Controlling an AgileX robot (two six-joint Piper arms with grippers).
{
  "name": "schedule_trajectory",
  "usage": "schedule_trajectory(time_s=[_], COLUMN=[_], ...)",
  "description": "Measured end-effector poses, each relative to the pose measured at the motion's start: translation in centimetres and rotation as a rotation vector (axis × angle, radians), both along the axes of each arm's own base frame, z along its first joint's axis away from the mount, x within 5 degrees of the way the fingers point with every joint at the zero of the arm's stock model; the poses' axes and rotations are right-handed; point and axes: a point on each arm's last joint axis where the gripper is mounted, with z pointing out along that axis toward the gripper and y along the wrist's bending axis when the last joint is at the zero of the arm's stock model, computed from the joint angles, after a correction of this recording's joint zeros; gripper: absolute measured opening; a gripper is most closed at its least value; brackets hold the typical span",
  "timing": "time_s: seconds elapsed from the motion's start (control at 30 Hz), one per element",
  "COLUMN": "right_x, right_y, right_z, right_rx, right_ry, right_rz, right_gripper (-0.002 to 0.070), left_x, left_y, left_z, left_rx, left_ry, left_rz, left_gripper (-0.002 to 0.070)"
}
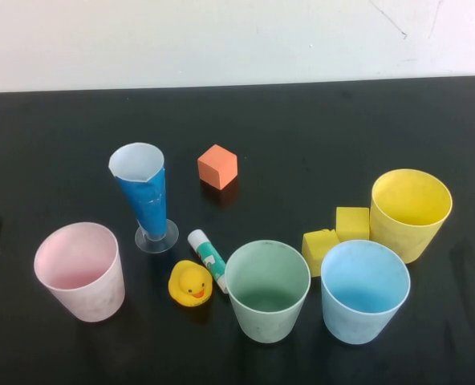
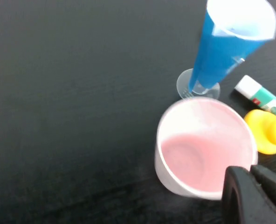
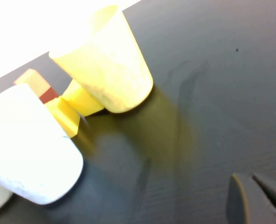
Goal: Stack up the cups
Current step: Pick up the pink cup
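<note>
High view: four pastel plastic cups stand apart and unstacked on the black bench [image 1: 302, 112].
Pink cup [image 1: 79, 271] at 8 o'clock, green cup [image 1: 267, 290] at 6, light blue cup [image 1: 364, 290] at 5, yellow cup [image 1: 409, 212] at 3. The left gripper [image 2: 252, 173], fingers closed and empty, hangs well above and away from the pink cup; the right gripper [image 3: 254, 179], fingers likewise closed on nothing, is near the yellow cup, apart from it.

Pink cup [image 1: 79, 271], green cup [image 1: 267, 290], blue cup [image 1: 364, 290], yellow cup [image 1: 410, 213].
</note>
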Motion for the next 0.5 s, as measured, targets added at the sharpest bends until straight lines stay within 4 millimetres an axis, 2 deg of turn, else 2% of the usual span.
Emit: schedule_trajectory(time_s=[0.1, 0.17, 0.27, 0.37, 0.5], right_x=[0.0, 0.0, 0.0, 0.0, 0.0], right_y=[0.0, 0.0, 0.0, 0.0, 0.0], right_z=[0.0, 0.0, 0.0, 0.0, 0.0], right_rx=[-0.004, -0.004, -0.004, -0.005, -0.008], right_ry=[0.000, 0.000, 0.000, 0.000, -0.001], right_rz=[0.002, 0.002, 0.002, 0.002, 0.003], right_gripper=[-0.0003, -0.0003, -0.0003, -0.0003, -0.0003], left_x=[2.9, 4.9, 7.5, 9.8, 11.5], left_y=[-0.2, -0.3, -0.5, -0.6, -0.7], left_z=[0.7, 0.7, -0.2, -2.0, -3.8], left_rx=[0.022, 0.032, 0.043, 0.047, 0.048], left_ry=[0.088, 0.168, 0.290, 0.402, 0.486], left_rz=[-0.027, -0.046, -0.070, -0.081, -0.086], left_gripper=[0.0013, 0.0056, 0.0167, 0.0303, 0.0386])
